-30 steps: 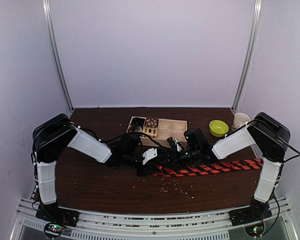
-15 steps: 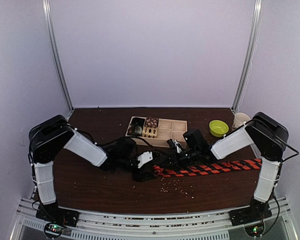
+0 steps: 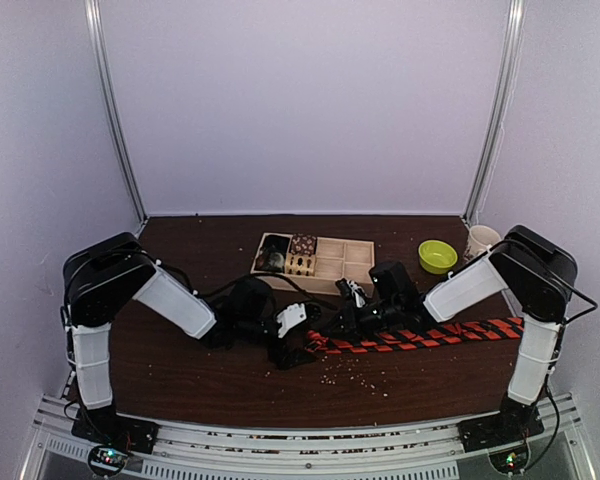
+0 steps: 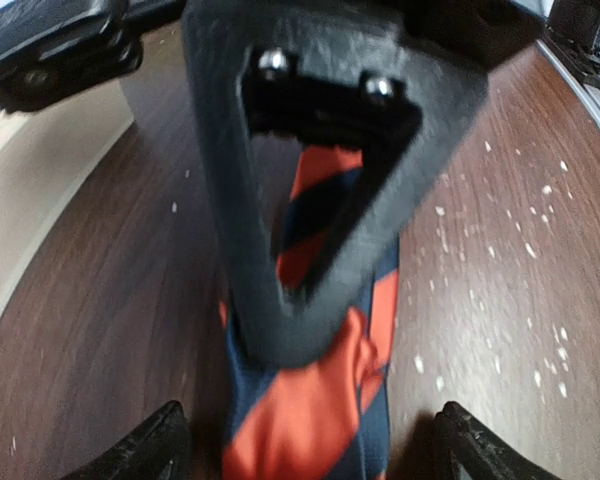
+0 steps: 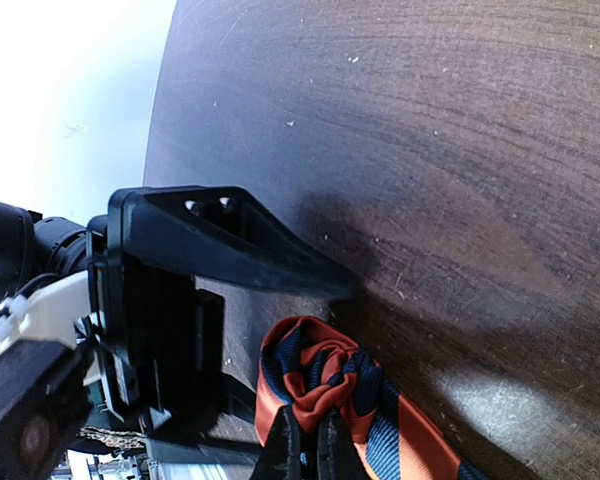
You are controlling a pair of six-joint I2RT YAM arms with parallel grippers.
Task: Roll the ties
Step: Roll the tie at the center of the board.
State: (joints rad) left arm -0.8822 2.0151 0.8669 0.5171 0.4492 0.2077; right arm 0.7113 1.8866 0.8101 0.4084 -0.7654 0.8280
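The tie (image 3: 420, 335), red-orange with dark diagonal stripes, lies flat across the right half of the table, and its left end is curled into a small roll (image 5: 325, 375). My right gripper (image 5: 312, 452) is shut on that rolled end, the thin fingertips pinching the fabric. My left gripper (image 4: 315, 452) stands wide open just left of the roll, straddling the tie (image 4: 310, 410) without touching it. In the top view the left gripper (image 3: 296, 350) and the right gripper (image 3: 327, 335) sit close together at the table's centre. One right finger (image 4: 310, 200) blocks part of the left wrist view.
A wooden compartment tray (image 3: 345, 262) stands behind the grippers and holds small patterned fabric rolls (image 3: 302, 246). A green bowl (image 3: 437, 256) and a pale cup (image 3: 480, 240) sit at the back right. Pale crumbs (image 3: 355, 372) are scattered in front of the tie.
My left gripper opened wide, let go of the tie's end and drew slightly left. My right gripper closed onto the rolled end. The tie's long part has not moved.
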